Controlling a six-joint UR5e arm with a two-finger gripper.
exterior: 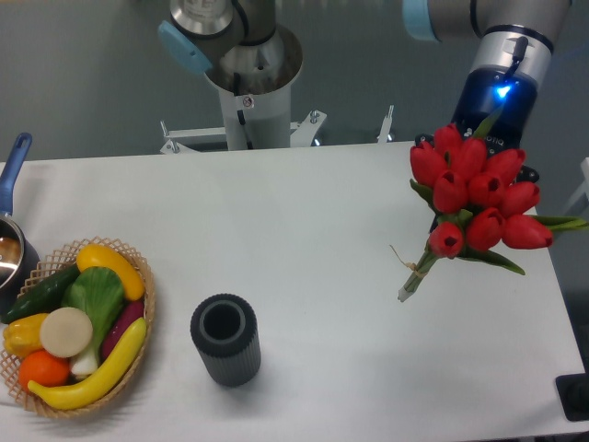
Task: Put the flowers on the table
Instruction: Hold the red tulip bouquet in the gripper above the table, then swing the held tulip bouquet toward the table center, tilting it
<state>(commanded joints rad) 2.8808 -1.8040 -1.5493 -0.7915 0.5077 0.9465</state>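
The flowers (474, 198) are a bunch of red tulips with green leaves and twine-tied stems, at the right side of the table (304, 230). The bunch is tilted, with blossoms up against my gripper (480, 152) and the stem ends (405, 293) pointing down-left, well above the tabletop. The gripper's blue-lit wrist (502, 92) comes in from the top right. The blossoms hide most of the fingers. The gripper appears shut on the bunch near the blossoms.
A dark grey cylindrical cup (225, 338) stands front centre. A wicker basket of vegetables (78, 327) sits at the front left, with a blue-handled pot (11, 235) behind it. The robot's base column (250, 87) stands behind the table's far edge. The table's right edge is close to the flowers.
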